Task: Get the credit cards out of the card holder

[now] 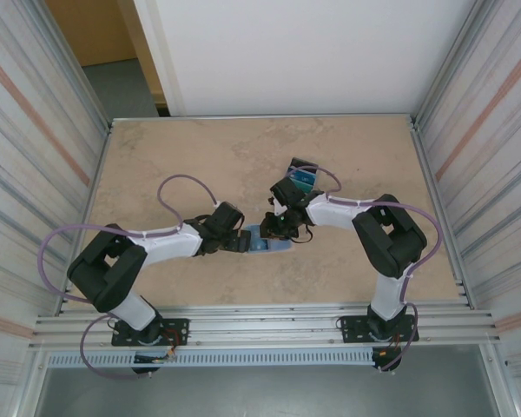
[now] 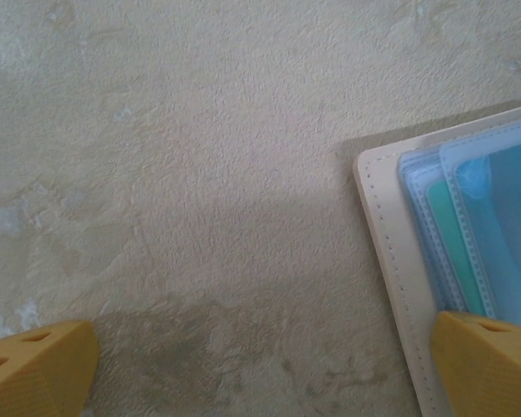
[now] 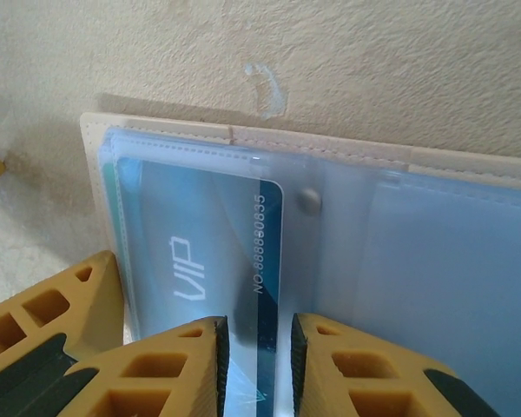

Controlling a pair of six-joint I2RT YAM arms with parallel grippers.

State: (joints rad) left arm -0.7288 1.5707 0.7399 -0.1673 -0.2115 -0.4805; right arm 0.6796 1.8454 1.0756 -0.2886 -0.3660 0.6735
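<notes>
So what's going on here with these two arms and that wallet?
Two arms are working on emptying the open card holder lying flat on the table. The right gripper, jaws part open, sits over a blue VIP card still in its clear sleeve; it isn't gripping the card. The left gripper is wide open, one finger at the holder's edge.

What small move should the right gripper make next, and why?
Probably close the right gripper: its jaws are part open over the blue VIP card, mostly inside the card holder, whose edge lies by one finger of the open left gripper.
</notes>
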